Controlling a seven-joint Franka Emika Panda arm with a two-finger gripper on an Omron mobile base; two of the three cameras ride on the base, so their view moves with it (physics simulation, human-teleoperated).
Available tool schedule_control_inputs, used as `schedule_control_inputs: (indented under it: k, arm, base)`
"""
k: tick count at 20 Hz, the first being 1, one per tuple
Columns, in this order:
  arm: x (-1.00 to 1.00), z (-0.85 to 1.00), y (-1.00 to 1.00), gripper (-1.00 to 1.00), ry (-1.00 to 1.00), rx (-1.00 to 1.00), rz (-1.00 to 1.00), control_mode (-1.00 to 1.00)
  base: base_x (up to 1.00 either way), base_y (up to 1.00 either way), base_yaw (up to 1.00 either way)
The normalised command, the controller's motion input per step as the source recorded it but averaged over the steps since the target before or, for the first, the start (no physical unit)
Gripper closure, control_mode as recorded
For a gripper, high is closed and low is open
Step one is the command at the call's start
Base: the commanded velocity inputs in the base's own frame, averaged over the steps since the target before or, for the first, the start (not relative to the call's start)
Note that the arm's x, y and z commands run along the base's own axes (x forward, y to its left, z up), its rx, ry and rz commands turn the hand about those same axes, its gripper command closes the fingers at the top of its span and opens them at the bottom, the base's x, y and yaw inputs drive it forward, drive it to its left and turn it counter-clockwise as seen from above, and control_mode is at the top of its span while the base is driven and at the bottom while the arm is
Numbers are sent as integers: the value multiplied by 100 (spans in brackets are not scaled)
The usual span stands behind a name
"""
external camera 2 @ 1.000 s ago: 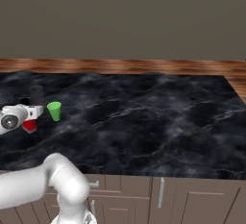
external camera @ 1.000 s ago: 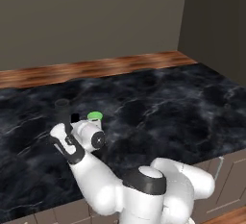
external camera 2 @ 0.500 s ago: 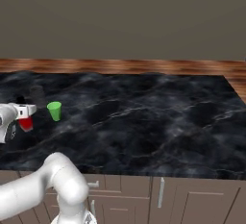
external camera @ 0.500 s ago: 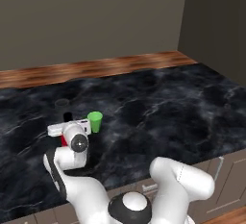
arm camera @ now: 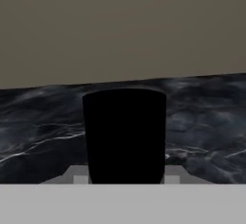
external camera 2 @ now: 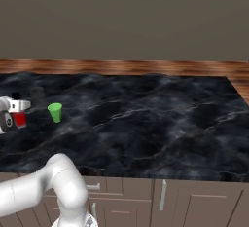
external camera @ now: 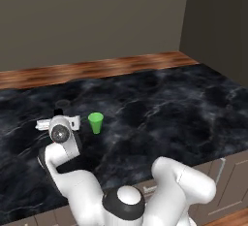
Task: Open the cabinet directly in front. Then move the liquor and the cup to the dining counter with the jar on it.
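I see the broad black marble tabletop [external camera: 160,108] with white veins and a brown wooden strip along its far edge. My white arm reaches out over its left part. The gripper [external camera 2: 14,108] is clenched on the small squat liquor bottle [external camera 2: 19,119] with the red label, held low at the tabletop; its black cap [arm camera: 125,136] looms between the tips. The small bright green cup [external camera: 95,122] stands upright just beside, apart from the gripper.
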Motion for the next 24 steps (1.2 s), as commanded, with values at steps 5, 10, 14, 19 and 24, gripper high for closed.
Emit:
schedule_control_inputs:
  k: [5,10,14,19,24]
  arm:
    - [0,0,0,-100,0,0,0,-100]
    - [-2,2,0,-100,0,0,-1,-100]
    - [0,53,0,-100,2,0,-5,-100]
    - [-1,100,5,-100,11,0,-3,-100]
    - [-65,77,0,-100,15,0,-1,-100]
  base:
    - [0,0,0]
    - [0,0,0]
    - [0,0,0]
    - [0,0,0]
    - [0,0,0]
